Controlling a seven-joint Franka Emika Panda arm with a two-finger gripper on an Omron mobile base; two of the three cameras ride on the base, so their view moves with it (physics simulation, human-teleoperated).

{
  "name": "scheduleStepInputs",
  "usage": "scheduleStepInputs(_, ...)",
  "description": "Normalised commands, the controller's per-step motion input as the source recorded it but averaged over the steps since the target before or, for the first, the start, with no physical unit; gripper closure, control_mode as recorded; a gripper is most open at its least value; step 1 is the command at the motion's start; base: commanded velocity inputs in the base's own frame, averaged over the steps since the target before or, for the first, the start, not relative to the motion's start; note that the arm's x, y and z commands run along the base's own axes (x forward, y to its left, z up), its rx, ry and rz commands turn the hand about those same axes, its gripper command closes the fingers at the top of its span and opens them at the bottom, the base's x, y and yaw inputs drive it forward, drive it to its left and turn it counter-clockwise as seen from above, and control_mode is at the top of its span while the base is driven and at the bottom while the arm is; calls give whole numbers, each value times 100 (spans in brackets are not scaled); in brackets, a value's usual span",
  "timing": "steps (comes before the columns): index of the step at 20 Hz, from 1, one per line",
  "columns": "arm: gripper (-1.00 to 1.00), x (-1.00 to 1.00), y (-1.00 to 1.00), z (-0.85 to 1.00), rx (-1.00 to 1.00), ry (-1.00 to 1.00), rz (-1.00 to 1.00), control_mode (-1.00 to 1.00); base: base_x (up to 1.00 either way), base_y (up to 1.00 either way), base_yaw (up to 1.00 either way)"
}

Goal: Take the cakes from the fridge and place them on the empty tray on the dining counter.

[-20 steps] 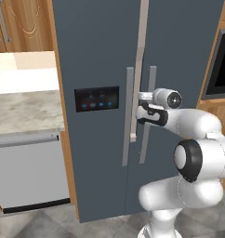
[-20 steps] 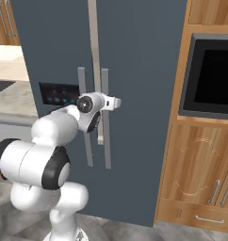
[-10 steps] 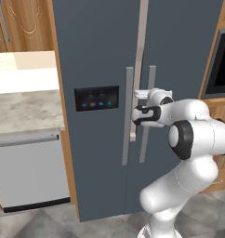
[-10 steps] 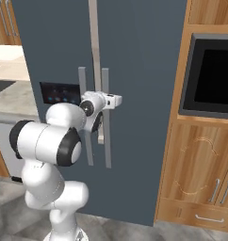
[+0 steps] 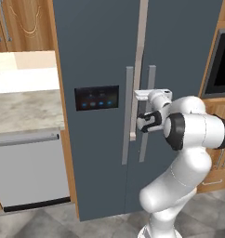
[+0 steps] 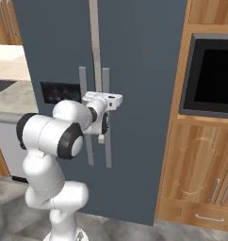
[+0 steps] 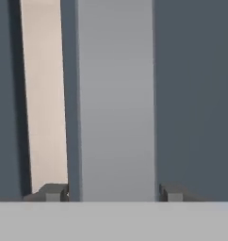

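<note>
Gripper (image 7: 111,193) pinches the right door's handle (image 7: 116,103) of the fridge (image 5: 95,56), one finger each side. Doors look closed; cakes not yet fetched, tray step pending.

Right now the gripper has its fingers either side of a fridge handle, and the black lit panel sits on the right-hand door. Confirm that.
Not quite: the black panel sits on the fridge's left-hand door, as the left base view shows. The gripper does straddle a handle.

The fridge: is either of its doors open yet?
No. In the left base view both doors of the fridge sit flush and shut, with the gripper at a handle.
</note>
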Motion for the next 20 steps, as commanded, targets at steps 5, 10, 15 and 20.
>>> scheduleStepInputs(5,100,2,0,11,-1,29,0,-100,0,0,0)
scheduleStepInputs(10,100,-3,12,14,-7,43,0,-100,0,0,0)
scheduleStepInputs(15,100,-62,0,0,-6,25,1,-100,0,0,0)
scheduleStepInputs(20,100,-99,-36,0,0,5,4,-100,0,0,0)
